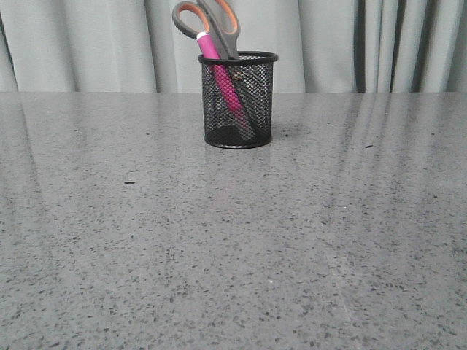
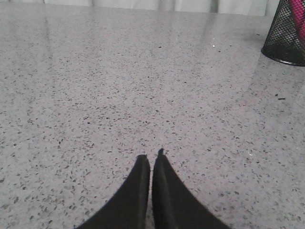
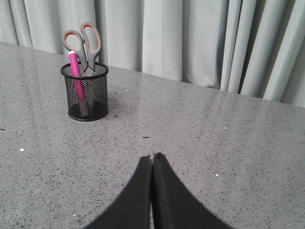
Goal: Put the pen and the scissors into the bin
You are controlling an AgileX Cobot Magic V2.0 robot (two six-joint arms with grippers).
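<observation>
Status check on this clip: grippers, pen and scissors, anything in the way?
Left gripper shut, empty; right gripper shut, empty. Pen and scissors both standing in the bin, handles up. Both grippers well short of the bin; nothing in the way.

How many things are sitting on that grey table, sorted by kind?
Black wire-mesh pen cup: 1
Magenta-pink marker standing in the cup: 1
Grey scissors with orange-lined handles, blades down in the cup: 1
Total: 3
</observation>
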